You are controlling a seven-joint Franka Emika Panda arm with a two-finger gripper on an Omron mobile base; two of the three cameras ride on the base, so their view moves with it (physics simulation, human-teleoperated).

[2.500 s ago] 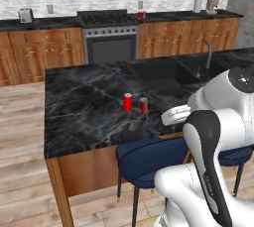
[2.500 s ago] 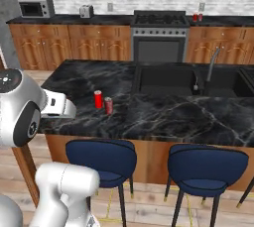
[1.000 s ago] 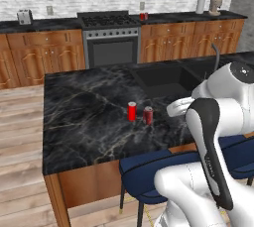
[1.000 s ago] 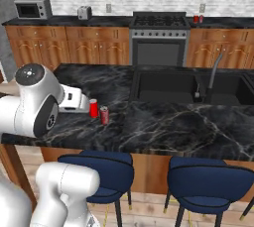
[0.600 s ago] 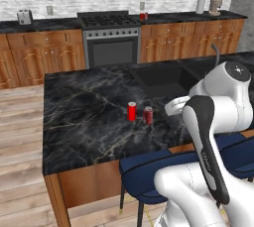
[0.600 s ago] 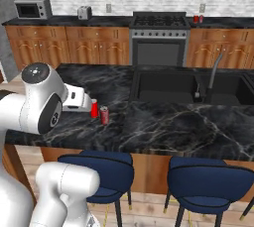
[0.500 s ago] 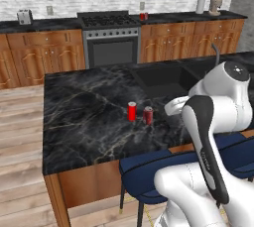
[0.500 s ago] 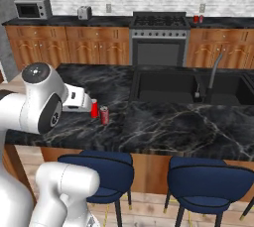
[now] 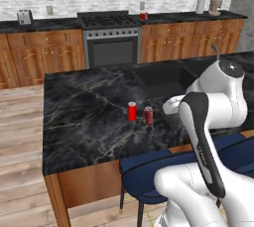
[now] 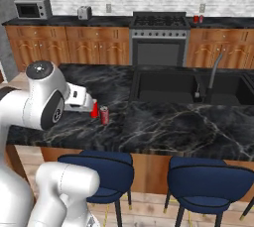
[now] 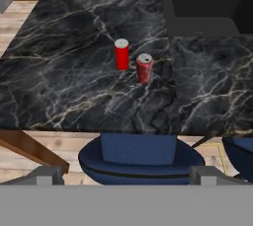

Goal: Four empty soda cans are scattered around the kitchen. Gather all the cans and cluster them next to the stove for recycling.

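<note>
Ahead of your gripper (image 11: 126, 180), past a blue stool seat (image 11: 141, 158), the black marble island counter (image 11: 64, 62) carries two upright soda cans, just beside each other: a bright red can (image 11: 121, 54) farther out, and a darker marked can (image 11: 144, 68) nearer. A sunken sink (image 11: 210, 4) lies beyond them.

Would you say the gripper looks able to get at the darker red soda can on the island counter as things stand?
Probably yes: the darker red soda can stands upright and apart from the bright red can, with bare black marble counter before it and the jaws open.
</note>
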